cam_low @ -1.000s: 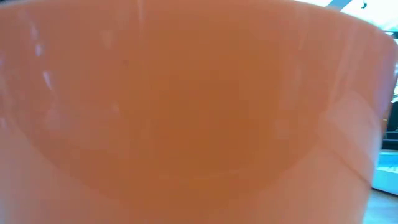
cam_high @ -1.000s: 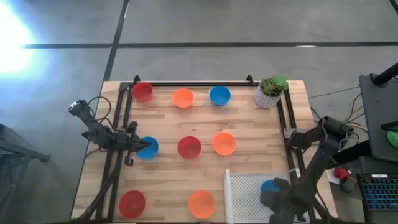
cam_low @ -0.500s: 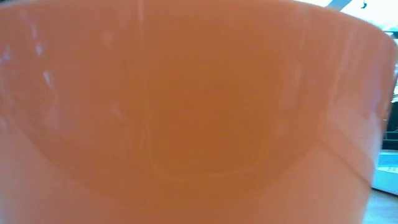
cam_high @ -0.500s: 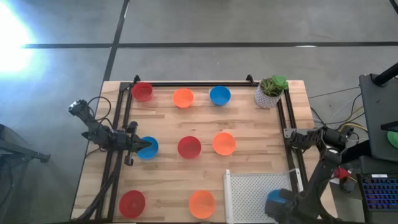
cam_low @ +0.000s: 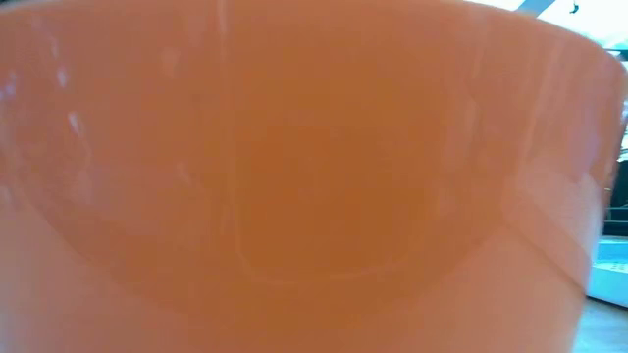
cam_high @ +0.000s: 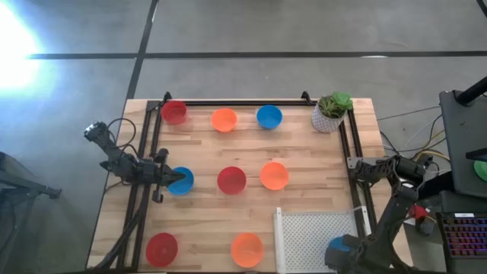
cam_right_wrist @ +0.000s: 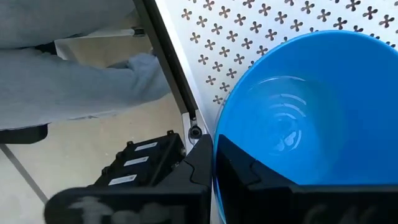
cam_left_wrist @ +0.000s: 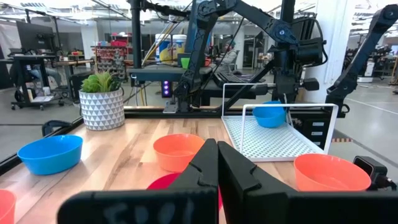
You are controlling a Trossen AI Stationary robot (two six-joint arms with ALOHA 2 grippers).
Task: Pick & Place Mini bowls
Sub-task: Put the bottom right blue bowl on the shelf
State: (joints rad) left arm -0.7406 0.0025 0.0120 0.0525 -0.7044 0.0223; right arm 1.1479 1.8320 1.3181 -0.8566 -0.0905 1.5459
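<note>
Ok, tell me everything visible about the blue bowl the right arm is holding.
The blue bowl is small, round, glossy plastic, plain and empty. The right pincer is shut on its rim, one finger inside, one outside. It stands upright in the right part of the white perforated tray, on the tray's floor.

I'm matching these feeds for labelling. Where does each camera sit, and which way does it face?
High: overhead, straight down on table, both arms.
Low: table height, blocked by an orange bowl; no arm shows.
Left wrist: on the left arm, past the shut left gripper across the table to the rack.
Right wrist: on the right arm, right gripper shut on blue bowl on the rack.
Shared: left wrist and high both show the plant.
</note>
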